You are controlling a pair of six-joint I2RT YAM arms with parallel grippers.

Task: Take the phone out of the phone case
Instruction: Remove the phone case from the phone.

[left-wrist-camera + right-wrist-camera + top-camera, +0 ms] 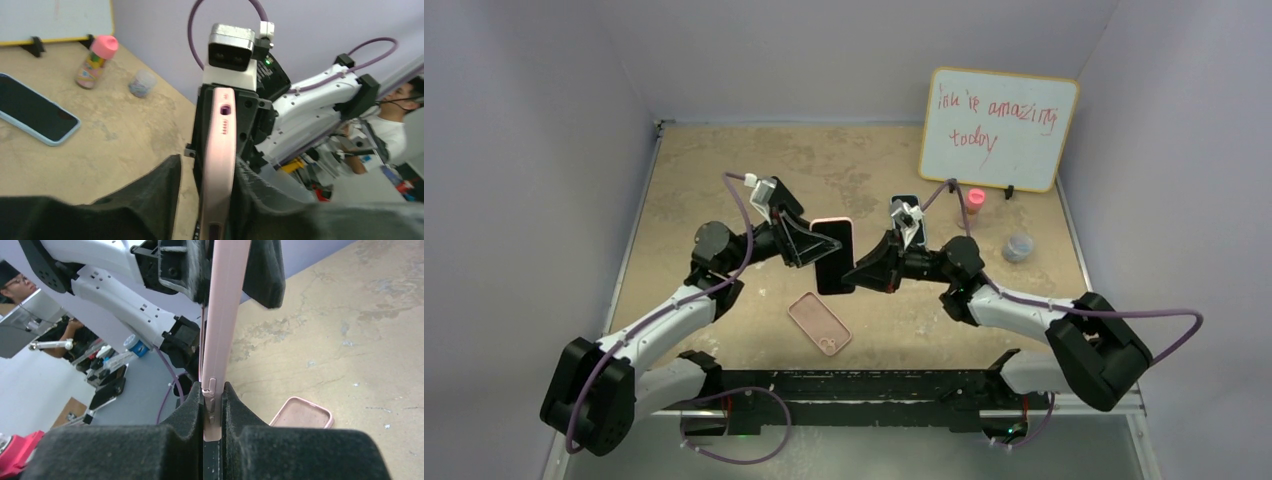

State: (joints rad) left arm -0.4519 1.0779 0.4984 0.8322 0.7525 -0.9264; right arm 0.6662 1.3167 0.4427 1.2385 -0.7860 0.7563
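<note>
Lying on mottled tan table [724,180], pink case [819,323]; lilac walls [524,150] around.

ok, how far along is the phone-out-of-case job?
Not done yet: cased phone is up off the table. In hand: right gripper jaws shut on its pink edge; left gripper jaws flank it, gap showing on one side. Left: taking the phone out of its case. An empty pink case is on the table.

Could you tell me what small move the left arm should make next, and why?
Probably close the left pincer on the cased phone's edge: the right pincer clamps the pink phone, a gap shows beside one left finger, and an empty pink case lies on the table.
</note>
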